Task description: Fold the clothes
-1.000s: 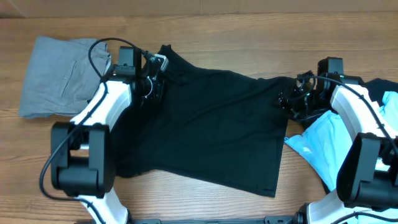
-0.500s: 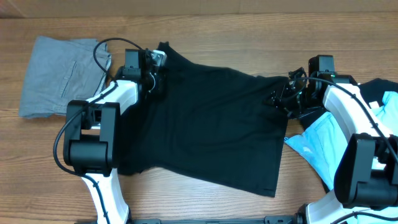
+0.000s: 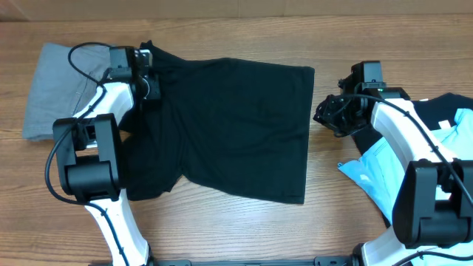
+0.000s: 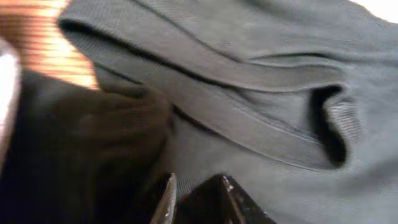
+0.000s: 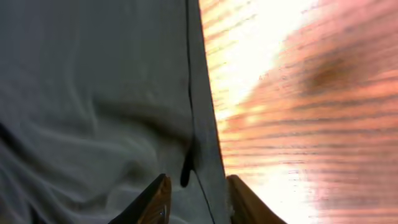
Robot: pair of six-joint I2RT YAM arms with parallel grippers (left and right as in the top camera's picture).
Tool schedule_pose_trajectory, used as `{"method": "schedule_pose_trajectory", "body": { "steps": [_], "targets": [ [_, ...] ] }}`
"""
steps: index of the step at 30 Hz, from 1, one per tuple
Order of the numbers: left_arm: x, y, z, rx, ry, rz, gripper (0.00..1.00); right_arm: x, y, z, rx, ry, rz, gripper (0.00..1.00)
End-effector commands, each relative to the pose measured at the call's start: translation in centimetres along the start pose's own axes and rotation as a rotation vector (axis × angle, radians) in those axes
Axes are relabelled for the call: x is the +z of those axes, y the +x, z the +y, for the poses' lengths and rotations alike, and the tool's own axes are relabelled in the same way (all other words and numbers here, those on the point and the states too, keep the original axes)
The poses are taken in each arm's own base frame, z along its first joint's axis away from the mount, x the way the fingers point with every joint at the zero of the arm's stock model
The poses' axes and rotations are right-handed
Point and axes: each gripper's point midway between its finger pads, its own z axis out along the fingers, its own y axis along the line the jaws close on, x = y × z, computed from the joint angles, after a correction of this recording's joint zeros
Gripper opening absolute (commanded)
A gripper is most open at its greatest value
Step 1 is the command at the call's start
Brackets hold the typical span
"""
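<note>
The black T-shirt (image 3: 236, 125) lies spread flat mid-frame on the wooden counter (image 3: 236, 236). The left pincer (image 4: 196, 186) is at its collar, upper left, jaws slightly parted and released. The right pincer (image 5: 198, 186) hovers at the right hem, jaws apart, grasping nothing.

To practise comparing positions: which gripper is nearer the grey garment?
Left. The left gripper sits at the collar of the black T-shirt, just right of the grey garment; the right gripper is beyond the shirt's far edge.
</note>
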Motion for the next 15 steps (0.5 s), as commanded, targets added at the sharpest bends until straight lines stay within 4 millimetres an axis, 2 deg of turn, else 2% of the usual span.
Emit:
{"method": "schedule_pose_trajectory", "body": {
  "steps": [1, 2, 3, 6, 7, 11, 12, 13, 15],
  "targets": [
    [-1.2, -1.8, -1.8, 0.027, 0.067, 0.028, 0.34, 0.4, 1.3, 0.0, 0.006, 0.043, 0.034, 0.28],
    [-1.8, -2.4, -1.9, 0.027, 0.067, 0.03, 0.35, 0.8, 2.2, -0.2, 0.006, 0.054, 0.061, 0.26],
    [-2.6, -3.0, -2.0, 0.027, 0.067, 0.03, 0.4, 1.2, 3.1, -0.4, 0.003, 0.06, 0.083, 0.23],
    [-5.6, -5.6, -2.7, 0.036, 0.083, 0.01, 0.42, 2.6, 5.7, -0.5, -0.015, 0.063, 0.145, 0.17],
    [-7.0, -6.6, -3.1, 0.046, 0.1, -0.004, 0.48, 3.3, 6.9, -0.2, -0.028, 0.042, 0.169, 0.13],
    [-12.3, -9.8, -4.6, 0.07, 0.144, -0.073, 0.51, 5.2, 9.4, 0.4, -0.085, -0.01, 0.205, 0.08],
    [-14.0, -10.6, -4.9, 0.074, 0.148, -0.096, 0.52, 5.7, 9.9, 0.1, -0.088, 0.002, 0.203, 0.07],
    [-17.2, -11.6, -5.3, 0.081, 0.146, -0.13, 0.53, 6.4, 10.2, -1.7, -0.034, 0.079, 0.177, 0.04],
    [-20.1, -11.8, -5.6, 0.084, 0.146, -0.144, 0.54, 6.4, 10.0, -4.7, 0.065, 0.224, 0.129, 0.04]
  ]
}}
